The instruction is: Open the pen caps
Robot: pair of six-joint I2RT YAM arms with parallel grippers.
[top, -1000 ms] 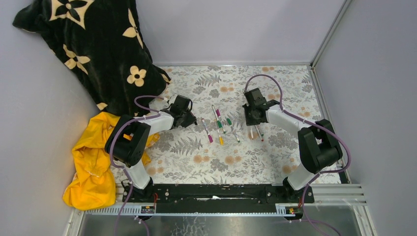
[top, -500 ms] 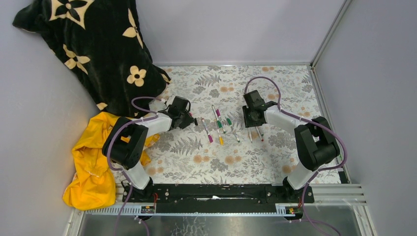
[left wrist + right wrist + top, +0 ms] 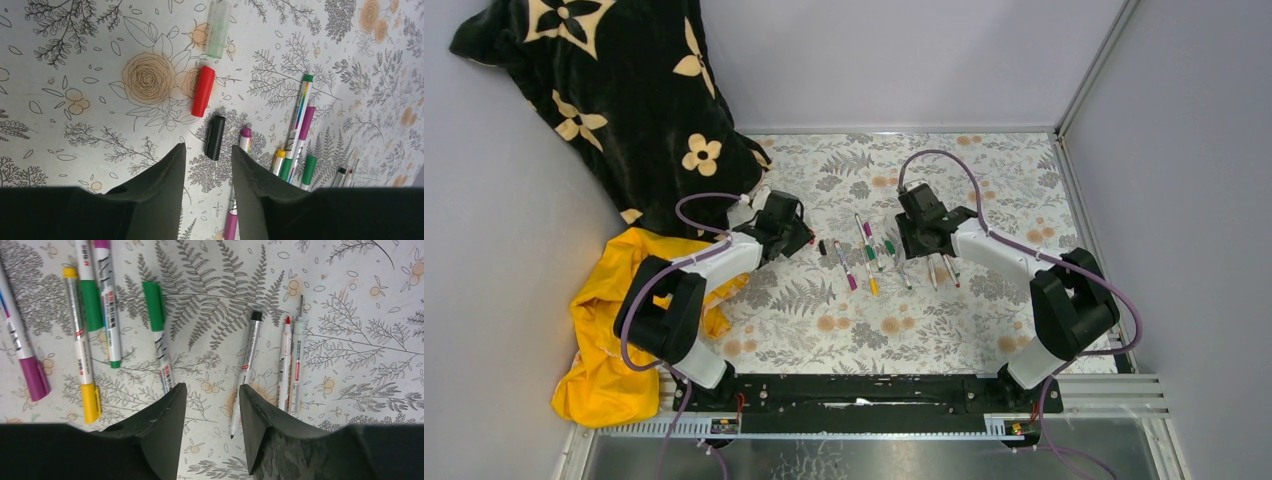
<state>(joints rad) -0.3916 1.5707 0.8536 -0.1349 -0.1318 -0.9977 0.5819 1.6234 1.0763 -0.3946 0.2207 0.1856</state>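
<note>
1. Top external view: the left gripper (image 3: pixel 810 242) and the right gripper (image 3: pixel 910 250) are seen low over the flowered table (image 3: pixel 984 170), with the pens (image 3: pixel 867 256) laid out between and beside them.
2. The left gripper's fingers (image 3: pixel 160 190) are held moderately apart, and nothing is gripped between them.
3. Three pen caps (image 3: pixel 203 90) are shown loose on the table in the left wrist view. A black cap (image 3: pixel 215 137) is seen in the gap at the fingertips, a red cap (image 3: pixel 202 100) just beyond it, and a pale greenish cap (image 3: pixel 217 29) farther off.
4. The right gripper's fingers (image 3: pixel 155 435) are moderately apart, and nothing is held.
5. In the right wrist view, three uncapped pens (image 3: pixel 285 365) are laid side by side just beyond the right finger. The capped pens (image 3: pixel 91 297), with green, yellow and magenta caps, are found to their left.
6. A yellow cloth (image 3: pixel 609 340) and a dark flowered blanket (image 3: pixel 614 100) are heaped at the table's left edge.
</note>
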